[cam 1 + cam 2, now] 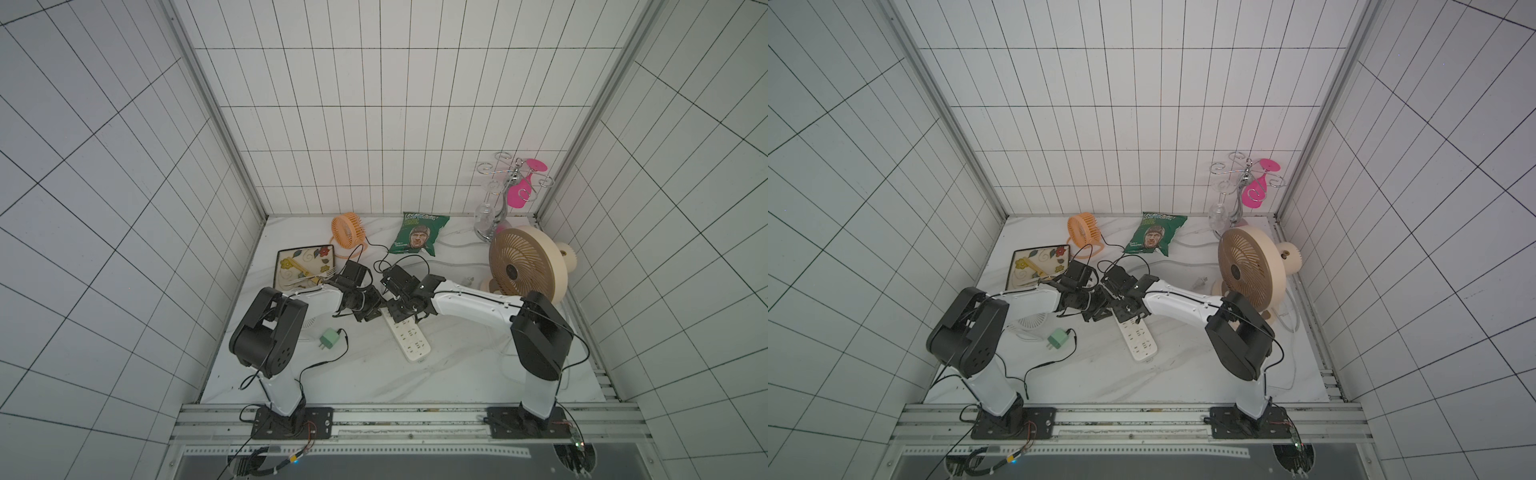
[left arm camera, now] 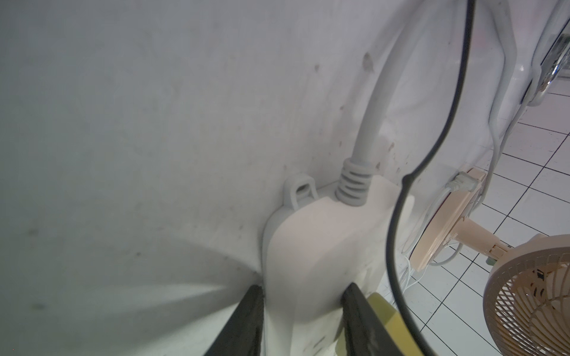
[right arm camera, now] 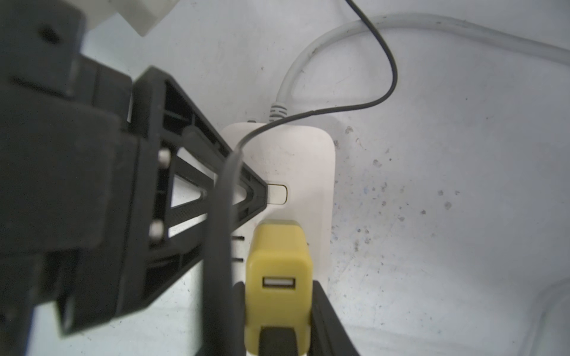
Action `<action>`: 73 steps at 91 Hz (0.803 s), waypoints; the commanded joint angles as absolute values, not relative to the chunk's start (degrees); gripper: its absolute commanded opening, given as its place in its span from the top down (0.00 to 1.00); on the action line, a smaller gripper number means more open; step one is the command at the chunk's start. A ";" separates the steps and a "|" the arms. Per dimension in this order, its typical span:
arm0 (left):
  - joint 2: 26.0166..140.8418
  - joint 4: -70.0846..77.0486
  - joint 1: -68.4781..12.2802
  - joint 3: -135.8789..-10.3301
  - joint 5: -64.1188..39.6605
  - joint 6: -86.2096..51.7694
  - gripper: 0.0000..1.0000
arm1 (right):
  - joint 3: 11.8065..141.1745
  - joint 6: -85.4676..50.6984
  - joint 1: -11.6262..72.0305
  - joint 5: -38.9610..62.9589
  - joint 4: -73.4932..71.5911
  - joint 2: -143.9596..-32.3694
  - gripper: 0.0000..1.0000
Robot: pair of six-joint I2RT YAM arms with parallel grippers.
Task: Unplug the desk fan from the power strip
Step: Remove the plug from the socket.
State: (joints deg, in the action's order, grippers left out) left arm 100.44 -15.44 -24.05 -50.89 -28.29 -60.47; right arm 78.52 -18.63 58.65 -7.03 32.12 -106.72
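The left gripper [image 2: 303, 289] is found clamped across the cord end of the power strip [image 1: 412, 337]. The strip is a flat, smooth white plastic bar that lies mid-table between the arms. A ribbed grey sleeve [image 2: 353, 185] is noted at its cord. The right gripper [image 3: 279, 308] is closed on a glossy yellow block adapter [image 3: 279, 255] seated in the strip. The adapter's prongs are hidden, and in both top views the grips are masked by black wrists.
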 commanded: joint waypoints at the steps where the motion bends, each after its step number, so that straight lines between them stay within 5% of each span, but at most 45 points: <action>1: 106.23 -29.03 -23.21 -47.06 -15.31 -60.38 0.57 | 82.82 -17.77 59.01 -13.06 32.42 -101.79 0.89; 73: 105.05 -31.22 -23.29 -48.41 -11.14 -58.02 0.56 | 81.65 -20.91 56.51 -14.19 31.75 -96.89 0.96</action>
